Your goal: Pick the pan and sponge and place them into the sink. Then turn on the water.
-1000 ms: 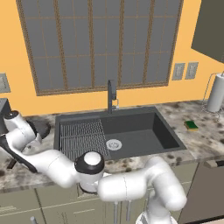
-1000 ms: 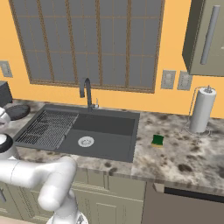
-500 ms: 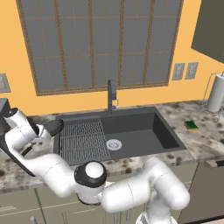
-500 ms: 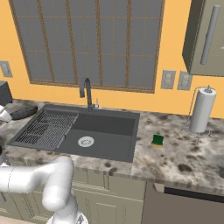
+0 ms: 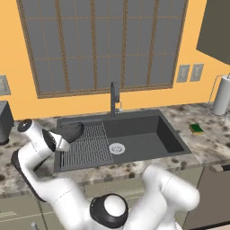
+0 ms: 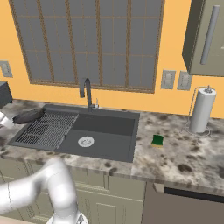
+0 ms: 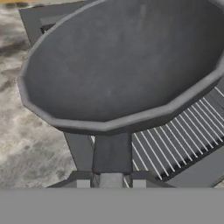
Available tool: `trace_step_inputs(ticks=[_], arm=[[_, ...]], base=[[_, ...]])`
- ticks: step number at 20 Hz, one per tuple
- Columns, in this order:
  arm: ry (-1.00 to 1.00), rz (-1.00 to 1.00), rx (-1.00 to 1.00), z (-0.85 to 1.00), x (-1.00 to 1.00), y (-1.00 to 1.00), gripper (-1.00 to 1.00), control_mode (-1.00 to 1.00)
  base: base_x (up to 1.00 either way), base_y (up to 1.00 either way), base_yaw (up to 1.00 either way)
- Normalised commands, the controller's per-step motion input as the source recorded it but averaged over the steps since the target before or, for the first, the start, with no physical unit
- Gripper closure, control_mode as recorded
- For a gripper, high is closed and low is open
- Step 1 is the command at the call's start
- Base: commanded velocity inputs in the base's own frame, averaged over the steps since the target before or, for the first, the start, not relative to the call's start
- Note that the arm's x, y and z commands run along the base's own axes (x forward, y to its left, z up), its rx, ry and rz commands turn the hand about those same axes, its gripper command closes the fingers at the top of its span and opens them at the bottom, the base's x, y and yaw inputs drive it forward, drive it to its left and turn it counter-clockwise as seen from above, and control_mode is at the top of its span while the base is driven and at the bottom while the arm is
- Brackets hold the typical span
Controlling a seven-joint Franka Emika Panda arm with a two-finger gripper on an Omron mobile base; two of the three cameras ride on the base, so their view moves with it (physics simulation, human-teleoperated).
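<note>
You are holding the pan (image 5: 68, 131) in the claw (image 7: 111, 180), whose two tips are pinching the base of the flat black handle (image 7: 112, 153). In the hand view the round, shallow, matte dark grey bowl is sitting just past the tips. In the left base view the pan is hanging over the left rim of the sink (image 5: 173, 141), above the ribbed wire grid (image 5: 87, 146), and you cannot tell whether it is touching anything below.

The sink is lying as a deep rectangular dark grey basin. The grid is covering its left half; the right half, around the round silver drain (image 5: 116, 148), is standing open. The dark faucet (image 5: 114, 98) is rising behind the back rim, near the centre, well apart from the pan.

The sponge (image 6: 158, 140), a small green-topped block, is resting on the speckled stone tabletop (image 6: 183, 153) just right of the sink's right rim, with bare surface around it. A paper towel roll (image 6: 202, 110) is standing upright farther right, near the wall.
</note>
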Motion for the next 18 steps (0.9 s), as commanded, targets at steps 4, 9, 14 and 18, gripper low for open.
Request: trace_step_inputs(ticks=[4,9,14,18], arm=[[-0.18,-0.03,0.05,0.3,-0.6,-0.99,1.0,-1.0],[-0.08,0.0,0.21,0.32,-0.46,-0.94,1.0,-1.0],[-0.01,-0.02,0.22,0.3,-0.2,-0.93,1.0,-1.0],[0.0,-0.04,0.21,0.31,-0.1,-0.87,1.0,-1.0]], base=[[0.0,0.0,0.0],[0.0,0.0,0.0],[0.0,0.0,0.0],[0.0,0.0,0.0]])
